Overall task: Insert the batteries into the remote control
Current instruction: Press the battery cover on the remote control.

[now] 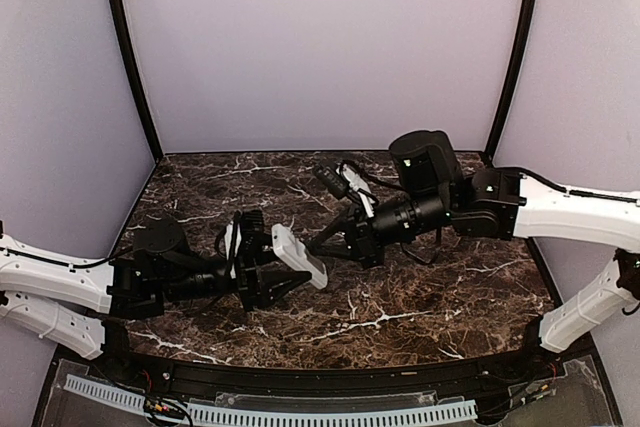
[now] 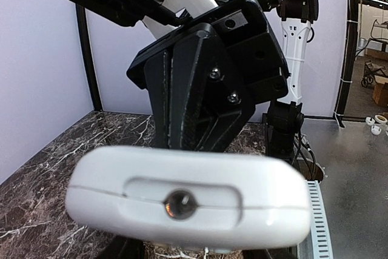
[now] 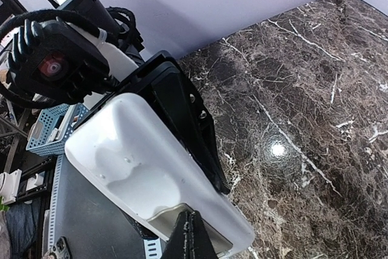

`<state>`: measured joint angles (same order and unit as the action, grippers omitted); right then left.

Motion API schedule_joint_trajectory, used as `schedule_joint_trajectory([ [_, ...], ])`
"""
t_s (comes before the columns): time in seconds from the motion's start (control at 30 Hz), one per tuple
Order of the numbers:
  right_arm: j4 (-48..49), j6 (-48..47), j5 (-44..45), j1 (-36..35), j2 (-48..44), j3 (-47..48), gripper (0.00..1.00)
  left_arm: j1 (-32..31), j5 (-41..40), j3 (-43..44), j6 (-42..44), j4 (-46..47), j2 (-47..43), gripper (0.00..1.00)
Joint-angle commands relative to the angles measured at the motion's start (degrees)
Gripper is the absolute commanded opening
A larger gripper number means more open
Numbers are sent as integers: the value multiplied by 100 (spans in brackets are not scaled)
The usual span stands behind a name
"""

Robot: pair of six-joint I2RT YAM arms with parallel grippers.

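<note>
Top external view: left gripper (image 1: 284, 267) half-closed around the white remote control (image 1: 300, 255), holding it tilted above the marble table (image 1: 450, 297); right gripper (image 1: 318, 244) fully closed, tips at the remote's recessed back.

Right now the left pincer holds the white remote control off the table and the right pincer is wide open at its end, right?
Not quite. The right pincer at its end is shut, jaws together, as the right wrist view shows. The left pincer does hold the remote control up.
</note>
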<state>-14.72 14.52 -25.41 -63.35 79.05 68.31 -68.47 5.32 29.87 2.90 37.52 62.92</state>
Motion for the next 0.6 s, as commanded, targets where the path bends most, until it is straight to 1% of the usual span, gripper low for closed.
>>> schedule_joint_trajectory([
  [0.0,-38,72,150,59,-216,-176,0,-18,6,162,103,37,-170,0],
  [0.23,26,203,302,213,-655,-537,0,-18,-51,154,128,40,-212,0],
  [0.33,18,266,192,155,-476,-500,0,-18,-34,174,132,12,-182,0],
  [0.43,330,372,27,-33,-195,-527,0,-18,13,221,117,10,-142,0],
  [0.57,294,325,-97,-243,190,-376,0,-18,58,270,70,-53,-105,0],
])
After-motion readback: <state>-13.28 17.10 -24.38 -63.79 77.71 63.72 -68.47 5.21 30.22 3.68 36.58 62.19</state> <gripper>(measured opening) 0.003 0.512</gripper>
